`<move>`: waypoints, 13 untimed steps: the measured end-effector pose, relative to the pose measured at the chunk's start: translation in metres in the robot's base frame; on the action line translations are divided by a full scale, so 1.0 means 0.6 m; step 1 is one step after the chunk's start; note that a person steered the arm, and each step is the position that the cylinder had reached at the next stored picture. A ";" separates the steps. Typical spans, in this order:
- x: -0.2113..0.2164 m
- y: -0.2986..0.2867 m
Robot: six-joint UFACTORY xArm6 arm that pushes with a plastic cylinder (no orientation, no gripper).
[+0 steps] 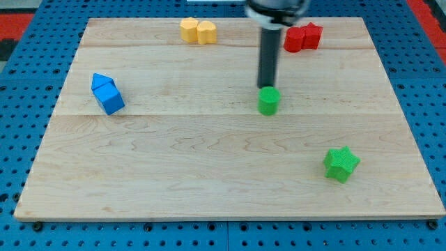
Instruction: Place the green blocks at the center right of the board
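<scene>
1. My tip [267, 86] sits just behind the green round block [268, 100], mid-counter [209, 174]; there are no jaws here, so nothing is held.
2. Better to swing round to its left side and push right, towards the green star [341, 164].

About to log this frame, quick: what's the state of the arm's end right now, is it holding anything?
No jaws on this arm, just a rod, so it holds nothing.
My tip sits at the top edge of the green round block; contact cannot be told.
</scene>
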State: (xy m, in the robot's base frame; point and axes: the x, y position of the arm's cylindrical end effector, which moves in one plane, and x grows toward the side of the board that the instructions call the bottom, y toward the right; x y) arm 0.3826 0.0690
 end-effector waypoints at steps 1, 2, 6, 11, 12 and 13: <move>-0.006 -0.140; 0.077 -0.059; 0.037 0.018; 0.005 0.208; 0.009 0.250; 0.147 0.314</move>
State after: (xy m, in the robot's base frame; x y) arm 0.4705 0.2573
